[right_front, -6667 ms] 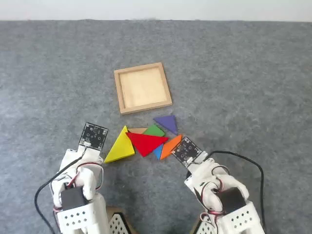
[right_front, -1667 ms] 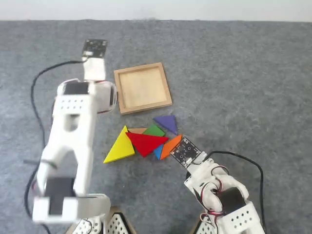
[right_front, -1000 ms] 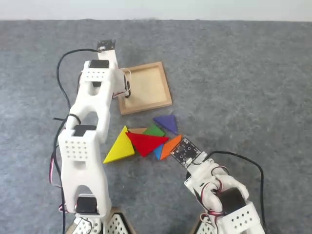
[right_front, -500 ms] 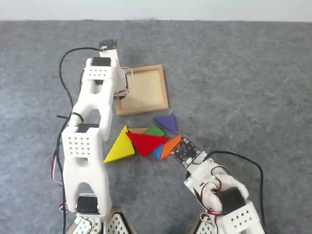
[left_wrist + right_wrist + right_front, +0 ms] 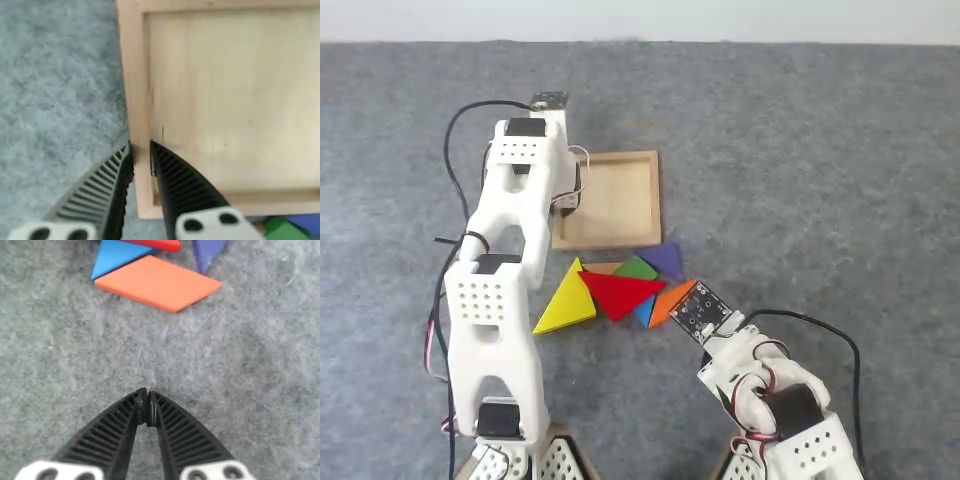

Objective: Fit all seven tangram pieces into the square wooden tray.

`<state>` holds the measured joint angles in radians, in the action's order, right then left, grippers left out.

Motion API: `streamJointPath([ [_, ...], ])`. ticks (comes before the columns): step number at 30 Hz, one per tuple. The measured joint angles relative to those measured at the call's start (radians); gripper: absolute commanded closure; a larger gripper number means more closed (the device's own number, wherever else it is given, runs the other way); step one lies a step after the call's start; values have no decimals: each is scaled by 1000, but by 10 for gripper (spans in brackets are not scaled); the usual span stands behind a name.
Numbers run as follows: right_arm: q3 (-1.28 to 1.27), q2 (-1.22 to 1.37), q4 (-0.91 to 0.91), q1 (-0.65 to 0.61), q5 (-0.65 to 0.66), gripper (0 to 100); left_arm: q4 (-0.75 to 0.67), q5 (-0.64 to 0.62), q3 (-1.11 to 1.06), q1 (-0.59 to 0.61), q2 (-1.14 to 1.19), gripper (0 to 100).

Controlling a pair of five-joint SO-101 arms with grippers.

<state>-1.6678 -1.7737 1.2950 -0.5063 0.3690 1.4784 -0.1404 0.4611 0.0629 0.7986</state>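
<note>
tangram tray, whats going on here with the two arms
The left gripper has its fingers closed on one rim of the wooden tray, one inside and one outside. The tray is empty; the tangram pieces lie bunched on the grey mat just beside it. The right gripper sits shut and empty near the orange piece.

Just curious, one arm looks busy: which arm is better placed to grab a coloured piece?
Right, probably: the right tool is shut on nothing near the orange piece; the left tool clamps the tray rim.
</note>
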Motion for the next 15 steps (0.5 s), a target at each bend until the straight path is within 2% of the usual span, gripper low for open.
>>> streamJointPath([
  [4, 0, 0, 0, 0, 0, 991, 14, 15, -44, 2, -31, 991],
  [7, 0, 0, 0, 0, 0, 991, -9, 15, -175, 3, -118, 991],
  [15, 0, 0, 0, 0, 0, 991, -285, 18, -717, 3, -497, 988],
])
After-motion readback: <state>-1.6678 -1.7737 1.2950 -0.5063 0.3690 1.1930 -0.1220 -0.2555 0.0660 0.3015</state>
